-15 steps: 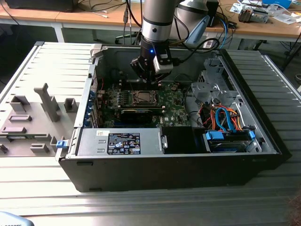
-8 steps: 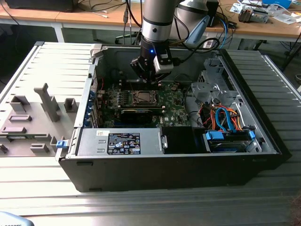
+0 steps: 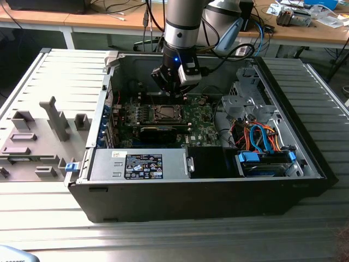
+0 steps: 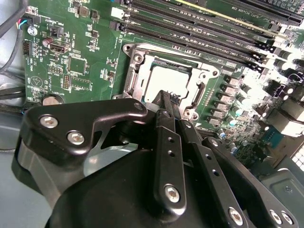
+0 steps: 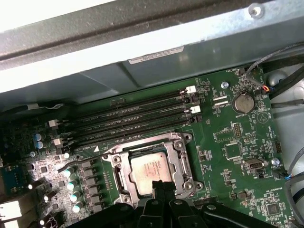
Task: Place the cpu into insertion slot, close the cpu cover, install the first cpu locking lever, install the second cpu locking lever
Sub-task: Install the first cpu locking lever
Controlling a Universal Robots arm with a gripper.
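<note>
Exterior view: arm reaches down into the open computer case (image 3: 305, 180) lying on its side, so the green motherboard (image 3: 202, 123) faces up and the gripper (image 3: 173, 94) can come at it from above. It hangs just over the socket (image 3: 165, 113).

Second wrist view: cpu (image 4: 167, 80) sits flat in the insertion slot (image 4: 142, 76), silver top showing. The cpu cover (image 4: 201, 79) looks folded down around it, framing the chip through its window, though I can't tell if it's fully seated. The gripper (image 4: 170, 102) has its fingers pressed together, nothing between them, tips right at the socket's near edge, probably where a lever would be worked.

First wrist view: same deal, cpu (image 5: 152, 171) in the insertion slot (image 5: 124, 175), cover frame (image 5: 173, 161) around it, gripper tips (image 5: 161, 186) at the edge. Memory slots (image 5: 133, 118) run alongside, well out of the way.
</note>
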